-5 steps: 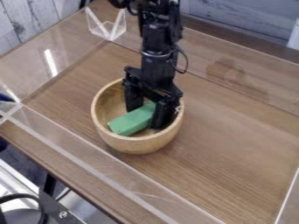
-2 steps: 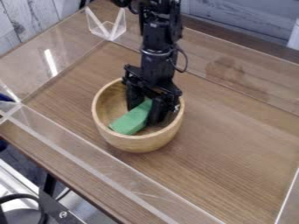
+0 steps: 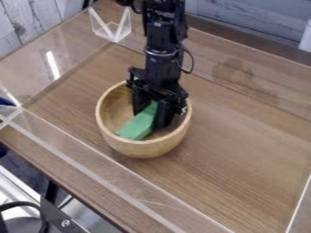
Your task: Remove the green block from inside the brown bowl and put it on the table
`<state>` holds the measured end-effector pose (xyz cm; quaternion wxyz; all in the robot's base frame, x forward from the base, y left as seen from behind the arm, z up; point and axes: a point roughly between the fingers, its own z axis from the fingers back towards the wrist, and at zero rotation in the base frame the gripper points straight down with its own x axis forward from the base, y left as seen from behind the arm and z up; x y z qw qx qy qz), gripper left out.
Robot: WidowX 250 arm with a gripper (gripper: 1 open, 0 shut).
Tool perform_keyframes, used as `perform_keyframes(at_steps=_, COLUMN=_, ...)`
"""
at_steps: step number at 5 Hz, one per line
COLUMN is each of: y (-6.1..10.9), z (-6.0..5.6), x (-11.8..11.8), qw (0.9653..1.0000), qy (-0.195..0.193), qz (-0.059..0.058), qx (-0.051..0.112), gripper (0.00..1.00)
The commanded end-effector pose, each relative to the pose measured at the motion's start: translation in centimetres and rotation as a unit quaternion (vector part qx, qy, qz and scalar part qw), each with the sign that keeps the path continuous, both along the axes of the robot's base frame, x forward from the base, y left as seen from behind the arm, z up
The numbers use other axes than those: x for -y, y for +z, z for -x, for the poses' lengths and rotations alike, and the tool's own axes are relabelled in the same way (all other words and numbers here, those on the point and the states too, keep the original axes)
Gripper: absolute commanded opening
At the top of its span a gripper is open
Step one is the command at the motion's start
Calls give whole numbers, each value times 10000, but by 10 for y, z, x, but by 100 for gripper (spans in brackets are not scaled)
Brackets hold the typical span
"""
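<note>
The brown bowl (image 3: pixel 151 147) sits on the table (image 3: pixel 249 136), left of centre. Inside it lies the green block (image 3: pixel 136 126), tilted with its upper end between my fingers. My gripper (image 3: pixel 159 118) points straight down into the bowl from the black arm above. Its jaws are shut on the block's upper right end. The fingertips reach down near the bowl's floor and hide part of the block.
Clear acrylic walls (image 3: pixel 73 159) run along the table's edges. A clear folded acrylic piece (image 3: pixel 115 25) stands at the back, near the arm. Black cables (image 3: pixel 27 218) hang below the front left corner.
The jaws have closed in on the green block. The block has turned and tilted a little between the fingers. The arm has stayed in place.
</note>
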<state>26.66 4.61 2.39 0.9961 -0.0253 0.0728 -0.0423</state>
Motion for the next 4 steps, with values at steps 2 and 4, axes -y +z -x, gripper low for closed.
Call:
perform_keyframes(at_steps=2, y=22, z=-3, x=-10, qw=9997, qy=29, qz=34, qx=259, gripper=0)
perform_keyframes(at_steps=4, y=48, z=-5, x=-18, qw=9987, qy=125, qz=99, qx=483, gripper=0)
